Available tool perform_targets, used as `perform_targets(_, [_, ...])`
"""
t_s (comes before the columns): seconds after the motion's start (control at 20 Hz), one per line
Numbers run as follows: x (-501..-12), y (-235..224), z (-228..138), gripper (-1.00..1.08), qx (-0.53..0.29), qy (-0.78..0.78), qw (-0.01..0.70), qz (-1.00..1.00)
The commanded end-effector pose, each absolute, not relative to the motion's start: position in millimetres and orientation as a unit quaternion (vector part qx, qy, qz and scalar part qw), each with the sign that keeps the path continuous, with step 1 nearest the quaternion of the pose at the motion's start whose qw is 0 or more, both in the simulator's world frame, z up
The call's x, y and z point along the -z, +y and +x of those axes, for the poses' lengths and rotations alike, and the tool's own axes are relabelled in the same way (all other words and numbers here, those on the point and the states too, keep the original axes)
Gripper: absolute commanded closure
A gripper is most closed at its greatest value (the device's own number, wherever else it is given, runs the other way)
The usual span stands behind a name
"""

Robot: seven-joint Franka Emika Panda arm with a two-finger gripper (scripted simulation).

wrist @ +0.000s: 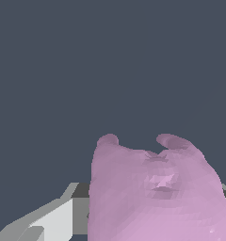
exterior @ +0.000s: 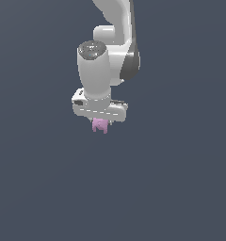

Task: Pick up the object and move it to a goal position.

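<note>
pink lumpy object (wrist: 157,193) sits gripped under the white hand (exterior: 100,123), stubs down.

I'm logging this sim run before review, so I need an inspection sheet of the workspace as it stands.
Surface: plain dark blue-grey backdrop in both views; no table edge seen.
Job's things: the pink-lilac object sits directly under the gripper, stubs pointing down; it fills the wrist view's foreground.
Clutter: nothing seen.
Grippers: the white gripper is much wider than the object; its fingers show on either side of the object, gripping it.
Cables: nothing seen.
Surroundings: only the white arm reaching in from above; no goal marker seen.
</note>
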State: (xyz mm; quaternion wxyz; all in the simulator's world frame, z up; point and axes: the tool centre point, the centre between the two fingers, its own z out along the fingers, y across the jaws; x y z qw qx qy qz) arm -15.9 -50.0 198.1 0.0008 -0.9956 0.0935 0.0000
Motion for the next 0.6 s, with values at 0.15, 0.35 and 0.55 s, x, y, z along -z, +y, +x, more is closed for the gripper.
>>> perform_targets(0.15, [-259.7, -73.4, -37.0, 1.08, 0.000, 0.094, 0.001, -0.996])
perform_targets(0.35, [-304.8, -90.3, -51.7, 1.08, 0.000, 0.094, 0.001, -0.996])
perform_targets(0.55, [-349.7, -107.3, -66.0, 1.08, 0.000, 0.094, 0.001, -0.996])
